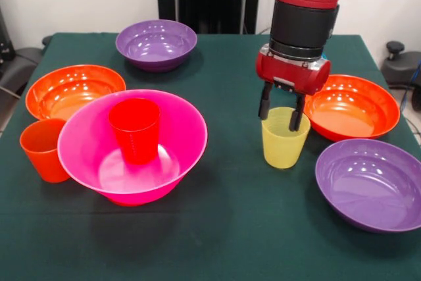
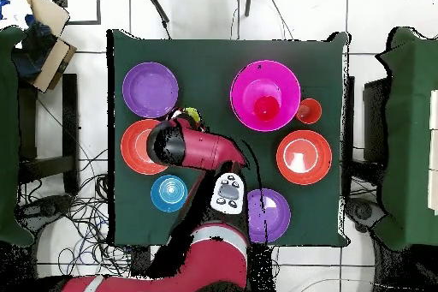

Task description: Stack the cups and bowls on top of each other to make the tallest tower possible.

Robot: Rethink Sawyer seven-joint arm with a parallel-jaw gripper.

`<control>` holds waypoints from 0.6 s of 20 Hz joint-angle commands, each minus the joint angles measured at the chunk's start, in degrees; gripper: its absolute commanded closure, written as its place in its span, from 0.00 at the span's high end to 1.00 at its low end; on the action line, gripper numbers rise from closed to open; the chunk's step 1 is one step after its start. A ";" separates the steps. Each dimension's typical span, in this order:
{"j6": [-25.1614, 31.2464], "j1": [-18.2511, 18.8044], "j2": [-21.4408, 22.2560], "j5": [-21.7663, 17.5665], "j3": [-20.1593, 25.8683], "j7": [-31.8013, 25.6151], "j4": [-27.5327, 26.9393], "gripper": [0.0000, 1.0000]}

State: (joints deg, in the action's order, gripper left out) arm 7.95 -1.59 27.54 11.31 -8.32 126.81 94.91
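My gripper (image 1: pixel 281 122) hangs over the yellow cup (image 1: pixel 285 141), which stands upright on the table. The gripper is open, with one finger at the cup's left rim and the other over its mouth. The big pink bowl (image 1: pixel 172 125) stands left of centre with the red cup (image 1: pixel 135 129) upright inside it. The orange cup (image 1: pixel 42 149) stands against its left side. In the overhead view my arm (image 2: pixel 175 143) covers the gripper, and only a sliver of the yellow cup (image 2: pixel 193 116) shows. The small blue bowl is mostly hidden in the front view.
A wide orange bowl (image 1: pixel 69 89) sits far left and another (image 1: pixel 355 106) sits right of the yellow cup. One purple bowl (image 1: pixel 156 43) is at the back and one (image 1: pixel 368 182) at front right. The small blue bowl (image 2: pixel 169 193) shows clearly only in the overhead view.
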 commanded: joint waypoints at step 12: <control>-4.73 4.08 -0.43 -2.71 5.43 6.53 11.37 1.00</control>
State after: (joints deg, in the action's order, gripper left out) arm 4.54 -0.09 26.88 11.29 -9.68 126.81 100.59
